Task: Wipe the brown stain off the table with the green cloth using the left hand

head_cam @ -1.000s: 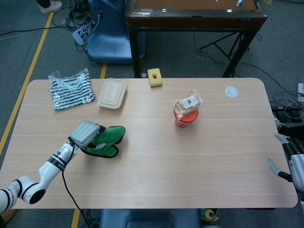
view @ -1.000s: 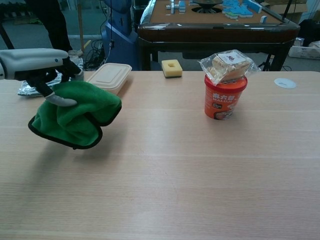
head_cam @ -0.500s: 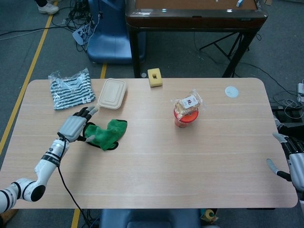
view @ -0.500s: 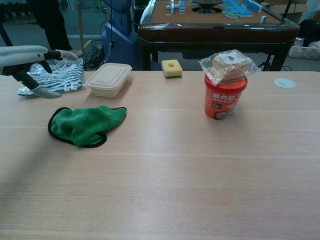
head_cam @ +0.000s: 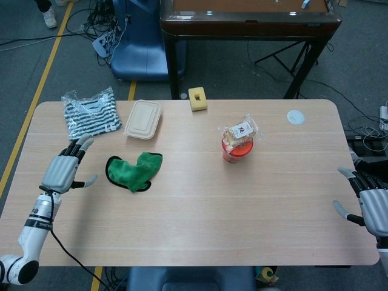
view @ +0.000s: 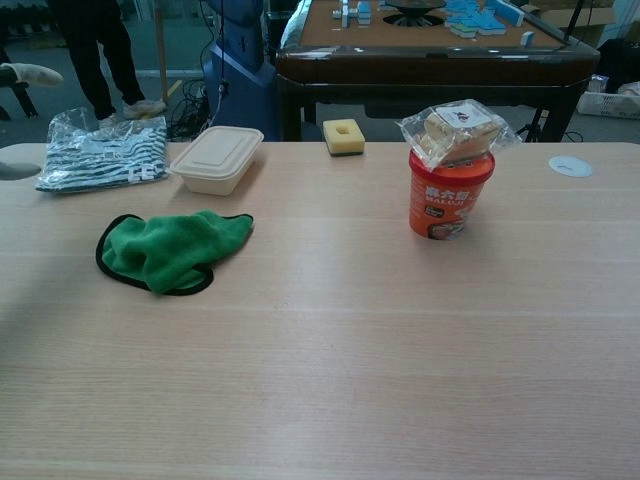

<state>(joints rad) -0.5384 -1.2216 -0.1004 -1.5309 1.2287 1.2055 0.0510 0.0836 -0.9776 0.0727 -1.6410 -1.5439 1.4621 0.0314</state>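
Far left, the left hand (head_cam: 62,170) has drawn back toward the table's edge, fingers spread and holding nothing; half a second ago it hung just over the green cloth (head_cam: 134,171), and a second ago it had that cloth bunched in its grip, so the cloth has been let go and left behind; from the hand the cloth now lies at about three o'clock, near but apart, crumpled flat on the table (head_cam: 200,224); to my eye that reads as the wiping being over, or broken off, since I can find no brown stain on the wood in either view, though whether it is gone or merely under the cloth I cannot tell; at twelve o'clock from the cloth sits the beige lidded box (head_cam: 143,119), with the striped bag (head_cam: 90,113) at about ten; in the chest view only fingertips of the left hand show at the frame's edge; over on the far right, the right hand (head_cam: 368,203) hovers above the table's edge, fingers apart and empty, partly cut off by the frame.
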